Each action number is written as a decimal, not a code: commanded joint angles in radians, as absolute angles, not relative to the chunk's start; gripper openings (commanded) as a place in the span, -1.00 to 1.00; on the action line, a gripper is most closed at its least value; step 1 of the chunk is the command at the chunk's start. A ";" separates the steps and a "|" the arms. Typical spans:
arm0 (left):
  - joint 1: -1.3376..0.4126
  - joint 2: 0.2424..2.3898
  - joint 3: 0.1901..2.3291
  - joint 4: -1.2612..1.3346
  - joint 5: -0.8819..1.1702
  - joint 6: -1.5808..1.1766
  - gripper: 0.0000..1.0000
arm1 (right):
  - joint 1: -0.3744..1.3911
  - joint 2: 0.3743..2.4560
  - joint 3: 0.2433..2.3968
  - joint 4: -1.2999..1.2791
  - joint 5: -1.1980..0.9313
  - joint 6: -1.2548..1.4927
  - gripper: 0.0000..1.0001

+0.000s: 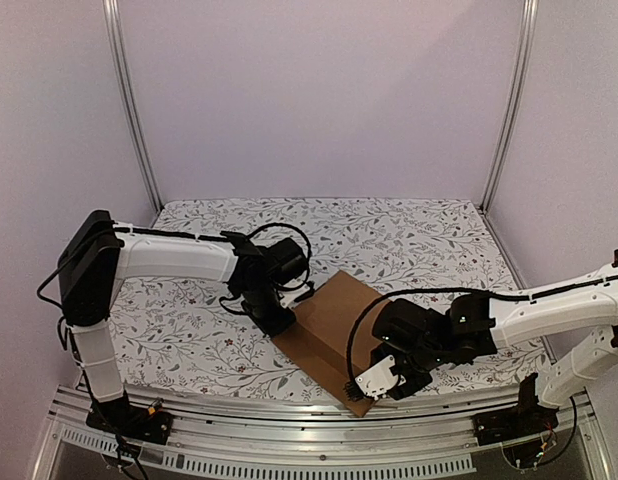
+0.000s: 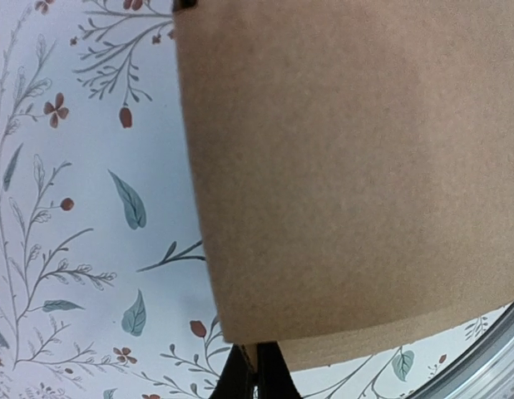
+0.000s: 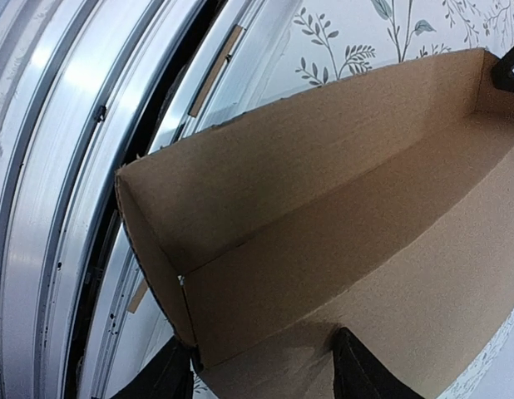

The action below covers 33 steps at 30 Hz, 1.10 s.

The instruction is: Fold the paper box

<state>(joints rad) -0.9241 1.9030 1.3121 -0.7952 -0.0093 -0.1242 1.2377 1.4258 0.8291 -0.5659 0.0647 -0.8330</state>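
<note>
Right wrist and top external show inside the paper box (image 3: 340, 233).

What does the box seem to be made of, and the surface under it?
The paper box: matte brown cardboard, likely corrugated, going by the rough cut edge. The table cover: smooth pale sheet printed with leaves and berries; cloth or vinyl, unclear.

paper box (image 1: 334, 325): on table (image 1: 189, 340), by near edge
left gripper (image 1: 279, 322): its left end
right gripper (image 1: 377, 386): its near corner
</note>
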 commanded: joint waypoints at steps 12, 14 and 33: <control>-0.931 1.940 1.368 -0.862 0.115 -0.086 -1.00 | 1.243 1.491 0.840 -0.670 -0.008 -0.786 0.06; -0.931 1.944 1.372 -0.862 0.115 -0.085 -1.00 | 1.243 1.502 0.847 -0.675 -0.016 -0.787 0.04; -0.927 1.979 1.420 -0.926 0.142 -0.075 -1.00 | 1.241 1.482 0.818 -0.721 0.083 -0.808 -0.02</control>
